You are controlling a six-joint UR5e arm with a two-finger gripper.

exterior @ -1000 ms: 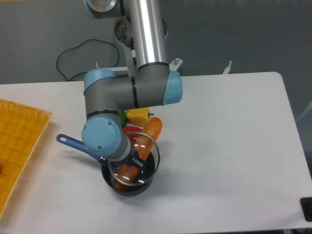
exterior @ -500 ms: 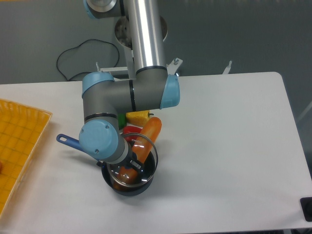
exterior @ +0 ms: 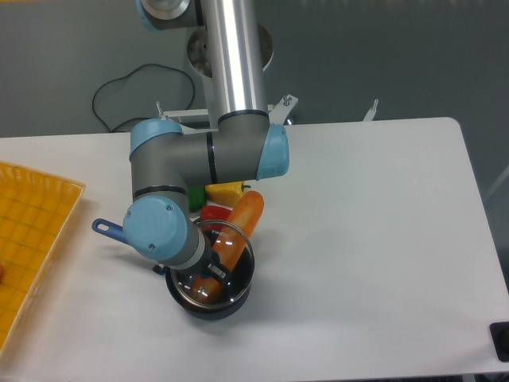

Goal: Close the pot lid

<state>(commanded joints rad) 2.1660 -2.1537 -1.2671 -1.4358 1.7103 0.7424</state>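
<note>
From the fixed camera, the pincer (exterior: pixel 211 268) grips the round clear glass lid (exterior: pixel 216 267), seemingly by its centre, directly over the small dark grey pot (exterior: pixel 213 294) on the white counter (exterior: pixel 358 239), presumably to seat it squarely.

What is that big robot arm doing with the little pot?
The arm is bringing the glass lid over the dark pot on the white table. Its tool is mostly hidden behind the wrist, so the grip is unclear. An orange carrot leans into the pot.
</note>
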